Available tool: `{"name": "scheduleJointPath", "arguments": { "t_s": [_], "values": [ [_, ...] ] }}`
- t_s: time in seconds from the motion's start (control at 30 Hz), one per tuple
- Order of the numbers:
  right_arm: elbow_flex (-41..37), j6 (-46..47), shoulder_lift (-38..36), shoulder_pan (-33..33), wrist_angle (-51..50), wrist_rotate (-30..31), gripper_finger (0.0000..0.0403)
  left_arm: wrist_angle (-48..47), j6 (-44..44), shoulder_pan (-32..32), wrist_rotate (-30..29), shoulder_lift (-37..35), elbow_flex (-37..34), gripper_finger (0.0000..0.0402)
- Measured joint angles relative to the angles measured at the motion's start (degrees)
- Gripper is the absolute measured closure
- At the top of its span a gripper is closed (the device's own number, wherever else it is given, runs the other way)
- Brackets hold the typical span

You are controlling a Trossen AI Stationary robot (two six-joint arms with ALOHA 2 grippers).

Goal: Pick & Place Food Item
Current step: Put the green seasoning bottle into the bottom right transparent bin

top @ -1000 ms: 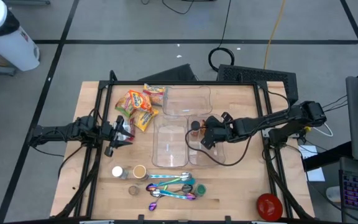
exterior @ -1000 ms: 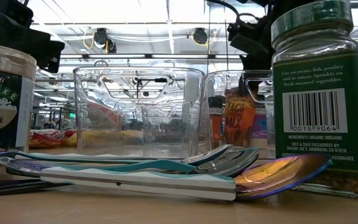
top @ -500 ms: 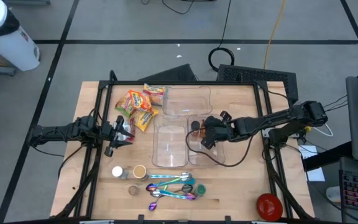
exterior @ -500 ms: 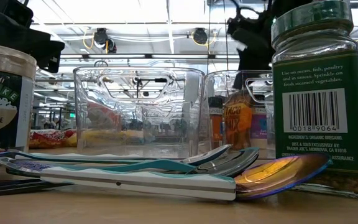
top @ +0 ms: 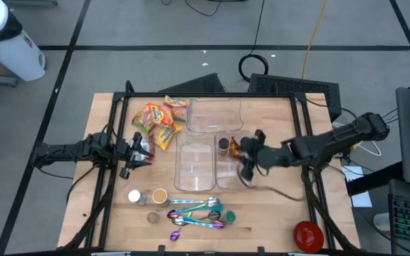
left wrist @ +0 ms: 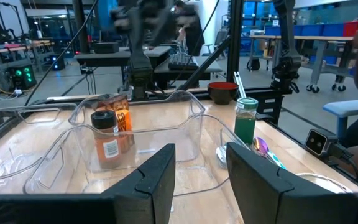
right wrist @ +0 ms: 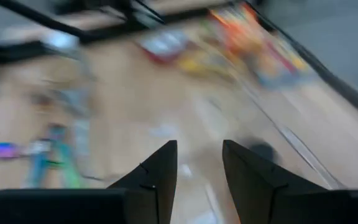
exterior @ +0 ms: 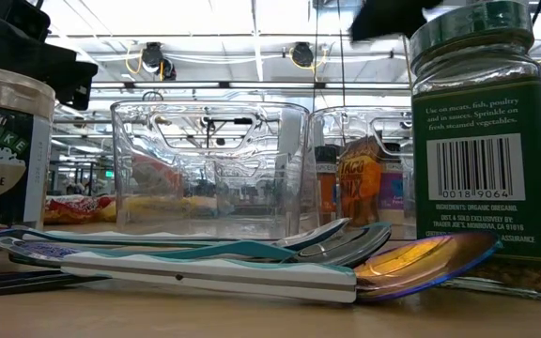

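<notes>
Spice jar (top: 223,146) with a dark cap stands upright inside the right-hand clear plastic bin (top: 235,171), close to the bin's far-left corner; from the low view it is beside an orange taco-mix label seen through the plastic. Right gripper (top: 248,165) hangs over that same bin, just beside the jar but not touching it, its two fingers spread with nothing between them, which suggests the taco mix has been let go where it was meant to land. Left gripper (left wrist: 199,165) waits at the table's left side near a red-and-white packet (top: 143,148), fingers parted and empty, pointed toward the middle clear bin (top: 194,162). Snack bags (top: 156,121) lie near the far-left corner beside a third clear bin (top: 213,114), probably further items awaiting sorting. Colourful measuring spoons (top: 198,212), a green-capped herb jar (exterior: 478,141) and a furikake shaker (exterior: 6,150) sit along the near edge, just in front of the bins, out of the arms' working path.
</notes>
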Motion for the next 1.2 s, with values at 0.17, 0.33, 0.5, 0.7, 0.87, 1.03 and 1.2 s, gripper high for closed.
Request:
{"name": "scheduleJointPath", "arguments": {
  "t_s": [0.17, 0.33, 0.5, 0.7, 0.87, 1.03, 1.2],
  "values": [
    [0.02, -9.58, 1.07, 6.44, 12.38, -3.9, 0.0284, 0.0, 0.0, -0.01, 0.0, 0.0, 0.02, 0.0249],
    [0.0, -16.25, 3.33, 10.92, 21.89, -13.63, 0.0282, 0.0, 0.0, -0.02, 0.0, 0.0, 0.02, 0.0249],
    [0.0, -25.26, 7.18, 13.48, 26.99, -25.53, 0.028, 0.0, 0.0, 0.0, 0.0, 0.0, 0.0, 0.0249],
    [0.01, -26.64, 11.69, 14.49, 30.74, -26.64, 0.0271, -0.02, 0.0, -0.01, 0.0, 0.0, 0.01, 0.0249],
    [5.18, -22.12, 14.16, 13.68, 22.49, -26.18, 0.0229, -0.01, 0.0, -0.01, 0.0, 0.0, 0.02, 0.0249],
    [11.5, -25.09, 17.96, 15.23, 13.35, -20.44, 0.0165, -0.02, 0.0, 0.0, 0.0, 0.0, 0.02, 0.0249],
    [13.03, -19.93, 20.32, 15.27, 6.82, -19.27, 0.0118, 0.0, 0.0, -0.02, 0.0, 0.0, 0.02, 0.0249]
  ]
}}
